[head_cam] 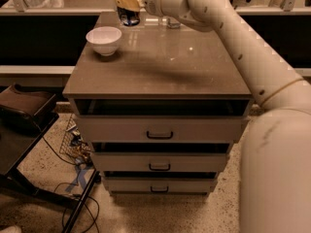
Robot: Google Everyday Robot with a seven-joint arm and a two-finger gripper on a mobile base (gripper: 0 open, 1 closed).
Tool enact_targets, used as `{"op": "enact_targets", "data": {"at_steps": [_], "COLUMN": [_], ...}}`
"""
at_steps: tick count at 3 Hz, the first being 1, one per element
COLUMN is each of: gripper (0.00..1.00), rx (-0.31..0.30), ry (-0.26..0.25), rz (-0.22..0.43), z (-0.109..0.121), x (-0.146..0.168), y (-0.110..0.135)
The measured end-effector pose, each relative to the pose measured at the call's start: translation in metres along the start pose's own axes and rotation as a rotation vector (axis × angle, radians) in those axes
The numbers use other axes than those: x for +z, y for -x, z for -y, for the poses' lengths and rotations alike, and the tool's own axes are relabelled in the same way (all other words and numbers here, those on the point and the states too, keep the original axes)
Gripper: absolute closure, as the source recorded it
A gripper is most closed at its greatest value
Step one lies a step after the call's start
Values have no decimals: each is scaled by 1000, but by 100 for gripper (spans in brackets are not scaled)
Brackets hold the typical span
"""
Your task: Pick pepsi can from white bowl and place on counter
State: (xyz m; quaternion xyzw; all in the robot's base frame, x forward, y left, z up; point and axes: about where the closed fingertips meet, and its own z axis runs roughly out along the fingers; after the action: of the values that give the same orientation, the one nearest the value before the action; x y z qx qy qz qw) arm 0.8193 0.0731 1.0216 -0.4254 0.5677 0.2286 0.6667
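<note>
My gripper [127,4] is at the top of the camera view, above the far left part of the counter [160,62]. It is shut on the pepsi can [129,13], a blue can with a silver top, held upright in the air. The white bowl [104,40] stands empty on the counter's left side, below and to the left of the can. My pale arm [228,28] reaches in from the right across the counter.
A clear bottle [171,21] stands at the counter's far edge behind the arm. Three pale drawers [159,135] with dark handles are below the top. A dark stand [24,110] and loose cables [73,144] are on the floor at left.
</note>
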Motion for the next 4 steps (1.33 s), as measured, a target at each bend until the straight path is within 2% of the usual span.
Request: {"op": "enact_targets", "data": {"at_steps": [1,2,3,4], "gripper": [100,100,100,100], "rx": [-17,-2,37,63], "ry": [-130,-205,-261,-282], "rz": [-28,-84,-138,-149], "z": [11,1,-17,-26], "x": [-51,-86,-121,-137], "y": [12,0,-23,-37]}}
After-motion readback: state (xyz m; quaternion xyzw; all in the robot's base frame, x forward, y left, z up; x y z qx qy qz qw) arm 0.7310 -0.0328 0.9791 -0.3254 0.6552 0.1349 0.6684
